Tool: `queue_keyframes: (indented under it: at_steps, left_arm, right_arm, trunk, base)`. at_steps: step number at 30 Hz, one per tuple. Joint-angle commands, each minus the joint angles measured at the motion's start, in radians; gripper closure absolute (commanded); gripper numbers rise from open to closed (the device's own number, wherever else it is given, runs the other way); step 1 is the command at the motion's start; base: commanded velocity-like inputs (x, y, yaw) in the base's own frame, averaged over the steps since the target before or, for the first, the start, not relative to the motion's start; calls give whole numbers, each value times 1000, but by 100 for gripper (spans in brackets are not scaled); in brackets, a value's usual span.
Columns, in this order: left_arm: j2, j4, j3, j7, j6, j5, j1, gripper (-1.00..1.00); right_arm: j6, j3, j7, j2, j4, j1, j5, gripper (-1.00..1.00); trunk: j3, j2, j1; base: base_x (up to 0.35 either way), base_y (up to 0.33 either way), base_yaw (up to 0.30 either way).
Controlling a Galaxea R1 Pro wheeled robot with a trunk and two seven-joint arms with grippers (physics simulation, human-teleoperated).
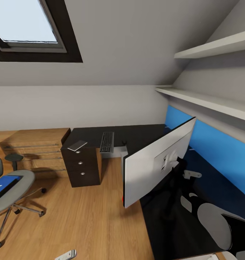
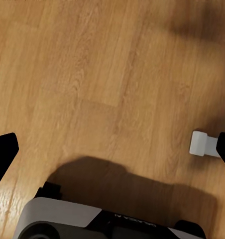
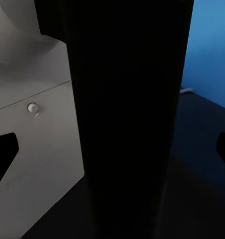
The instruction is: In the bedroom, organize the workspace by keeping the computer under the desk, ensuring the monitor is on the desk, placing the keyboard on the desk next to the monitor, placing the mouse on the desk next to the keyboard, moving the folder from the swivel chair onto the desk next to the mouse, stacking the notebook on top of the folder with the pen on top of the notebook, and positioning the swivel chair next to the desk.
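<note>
The monitor (image 1: 157, 164) stands at a slant on the right wing of the black desk (image 1: 137, 133), white back toward me, a red dot at its lower corner. My right gripper (image 3: 115, 149) is open around the monitor's black stand (image 3: 127, 119), both fingers well apart from it. The dark keyboard (image 1: 107, 142) lies on the desk's back wing, a small dark mouse (image 1: 124, 142) beside it. A grey notebook (image 1: 77, 145) rests on the drawer unit (image 1: 82, 166). The blue folder (image 1: 5, 184) lies on the swivel chair (image 1: 17, 180) at the left. My left gripper (image 2: 112, 149) hangs open over the floor. The computer is hidden.
A low oak chest (image 1: 35, 144) lines the back wall left of the desk. Two white shelves (image 1: 209, 101) jut out above the blue wall panel (image 1: 223, 151) on the right. A small white piece (image 2: 199, 143) of my left arm shows above the wood floor (image 1: 82, 216) between chair and desk.
</note>
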Motion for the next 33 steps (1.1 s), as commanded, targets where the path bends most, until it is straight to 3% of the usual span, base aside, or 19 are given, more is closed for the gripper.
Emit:
queue_keyframes:
  at_steps: [1,23,33]
  left_arm:
    - [-1,-3,1,5,6,11,0,-100]
    - [-1,-3,1,7,6,11,0,-100]
    - [-2,-3,1,6,6,11,0,-100]
  right_arm:
    - [-3,-3,-7,0,1,-1,10,-100]
    - [17,-3,-8,-1,1,-1,10,-100]
    - [19,-4,-41,-2,0,-1,10,-100]
  trunk:
    - [-5,-8,4]
    - [-73,-162,89]
    - [-73,-162,89]
  base:
    - [0,0,0]
    - [0,0,0]
    - [0,0,0]
